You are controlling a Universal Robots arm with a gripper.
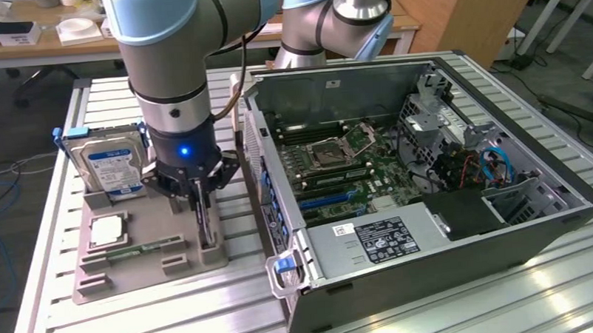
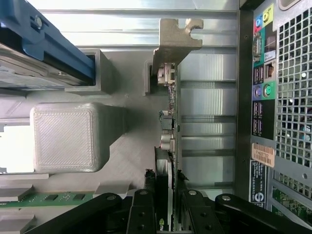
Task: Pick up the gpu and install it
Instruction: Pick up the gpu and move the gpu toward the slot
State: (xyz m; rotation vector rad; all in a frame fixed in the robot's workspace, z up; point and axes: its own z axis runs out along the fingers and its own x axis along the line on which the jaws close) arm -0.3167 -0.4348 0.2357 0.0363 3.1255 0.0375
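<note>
The gpu (image 2: 171,122) stands on edge in a slot of the grey holder (image 1: 132,272), its silver end bracket (image 2: 173,44) at the far end. In the wrist view I see it edge-on, running between my black fingers (image 2: 146,204), which press it from both sides. My gripper (image 2: 168,197) is shut on the card. In the exterior view the gripper (image 1: 201,203) points straight down over the holder's side nearest the computer, and the gpu (image 1: 208,232) shows as a thin dark edge beneath it, still seated in the holder.
A silver hard drive (image 1: 109,162) with a blue label stands upright at the holder's back. A memory stick (image 1: 142,250) and a processor chip (image 1: 106,231) lie on the holder. The open computer case (image 1: 535,225) lies right beside it, motherboard (image 1: 346,165) exposed.
</note>
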